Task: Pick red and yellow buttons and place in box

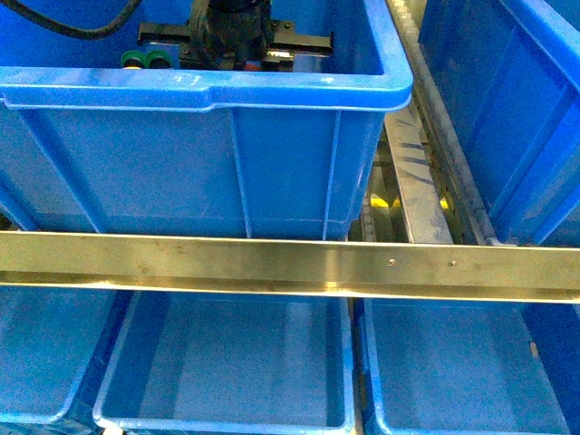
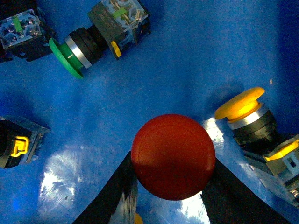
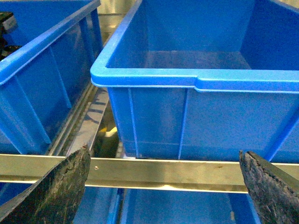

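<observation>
left hand (image 2: 172, 163): clenched on red button (image 2: 173, 156), cap between both fingers
yellow button (image 2: 240, 105): on bin floor, just beside red button
bin (image 1: 208, 91): upper left of front frame
right hand (image 3: 166, 186): released, fingers wide apart

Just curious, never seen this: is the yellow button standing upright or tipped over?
Tipped over. In the left wrist view the yellow button has its cap facing sideways, and its dark body lies along the blue bin floor.
</observation>
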Tool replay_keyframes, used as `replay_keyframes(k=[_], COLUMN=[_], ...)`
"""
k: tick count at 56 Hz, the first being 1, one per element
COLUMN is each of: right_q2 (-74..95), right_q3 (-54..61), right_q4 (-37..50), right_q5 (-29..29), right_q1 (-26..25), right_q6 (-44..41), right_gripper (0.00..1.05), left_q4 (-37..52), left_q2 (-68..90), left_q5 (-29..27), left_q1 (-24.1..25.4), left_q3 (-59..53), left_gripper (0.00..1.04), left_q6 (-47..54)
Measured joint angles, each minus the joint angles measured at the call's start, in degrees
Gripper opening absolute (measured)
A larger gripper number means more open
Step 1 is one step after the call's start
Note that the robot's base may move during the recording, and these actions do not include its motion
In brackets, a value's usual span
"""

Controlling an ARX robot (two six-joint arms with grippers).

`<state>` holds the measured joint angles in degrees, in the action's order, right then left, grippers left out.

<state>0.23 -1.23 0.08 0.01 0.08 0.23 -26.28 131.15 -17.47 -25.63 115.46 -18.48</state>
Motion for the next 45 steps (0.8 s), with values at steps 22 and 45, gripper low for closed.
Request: replay_keyframes(k=[22,45], right_q2=[0.00,0.00], right_q3=[0.00,0.00], right_q4=[0.00,0.00], right_q5=[0.00,0.00], right_q1=[0.00,0.00], right_q6=[0.00,0.00], right_gripper=[0.97,0.97], left_q4=[21.59,47.78], left_q2=[-26.40,-49.48], left_q5=[14.32,36.09], left_q1=[4.13,15.67], left_q3=[-26.03,-58.42], left_gripper=[0.31,0.31], left_q6=[-8.26,-17.44])
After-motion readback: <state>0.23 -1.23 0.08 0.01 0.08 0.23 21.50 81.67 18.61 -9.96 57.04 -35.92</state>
